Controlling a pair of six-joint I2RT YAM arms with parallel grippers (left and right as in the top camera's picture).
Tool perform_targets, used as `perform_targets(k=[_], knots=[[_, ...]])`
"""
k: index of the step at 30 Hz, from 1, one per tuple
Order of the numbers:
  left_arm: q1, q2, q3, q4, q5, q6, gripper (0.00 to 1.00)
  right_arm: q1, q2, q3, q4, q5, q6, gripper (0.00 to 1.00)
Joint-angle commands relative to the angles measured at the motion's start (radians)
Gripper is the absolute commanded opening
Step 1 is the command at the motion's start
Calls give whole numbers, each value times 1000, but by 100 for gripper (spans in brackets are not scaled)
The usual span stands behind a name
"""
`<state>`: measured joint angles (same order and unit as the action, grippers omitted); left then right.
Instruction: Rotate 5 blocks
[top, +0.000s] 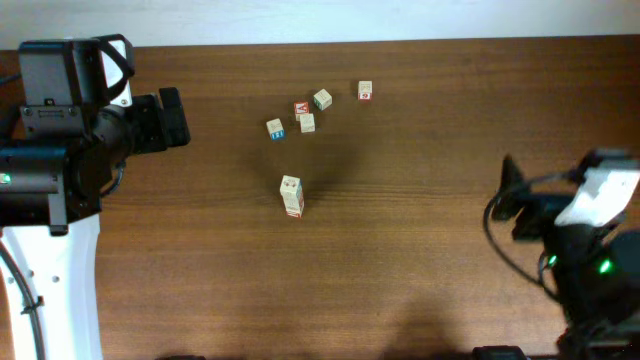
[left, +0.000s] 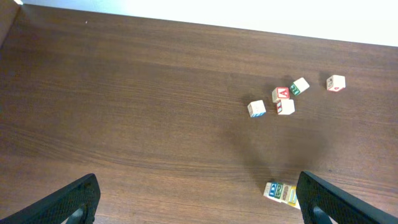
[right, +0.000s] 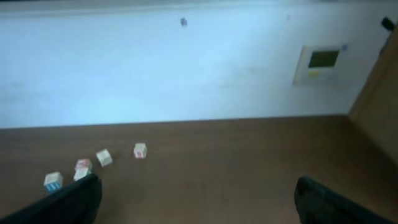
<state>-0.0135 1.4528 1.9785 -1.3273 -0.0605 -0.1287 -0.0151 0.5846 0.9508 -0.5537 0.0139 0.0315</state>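
Left end effector (left: 198, 186), right end effector (right: 196, 186) gape; red-faced cube (left: 281, 94) crowds blocks (left: 285, 107).

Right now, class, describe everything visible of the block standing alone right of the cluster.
The lone block is a small pale wooden cube with a reddish mark on one face. It sits flat on the brown table, near its far edge, apart from the green-marked block to its left. Only the table touches it.
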Motion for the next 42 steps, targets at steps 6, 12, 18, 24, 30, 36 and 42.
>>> perform_targets(k=[6, 12, 18, 24, 30, 36, 42], knots=[[3, 3, 6, 1, -8, -6, 99, -29, -362, -607, 370, -82, -32, 99], [3, 3, 6, 1, -8, -6, 99, -28, -542, -898, 570, -116, -31, 99], [3, 3, 6, 1, -8, -6, 99, -29, -581, -945, 539, -88, -39, 99], [3, 4, 6, 1, -8, -6, 99, -29, -581, -945, 479, -82, -39, 99], [3, 3, 6, 1, -8, -6, 99, -29, -581, -945, 480, -85, -39, 99], [3, 3, 6, 1, -8, -6, 99, -29, -581, -945, 480, -85, -39, 99], [3, 3, 6, 1, -8, -6, 99, -29, -581, -945, 480, -85, -39, 99]])
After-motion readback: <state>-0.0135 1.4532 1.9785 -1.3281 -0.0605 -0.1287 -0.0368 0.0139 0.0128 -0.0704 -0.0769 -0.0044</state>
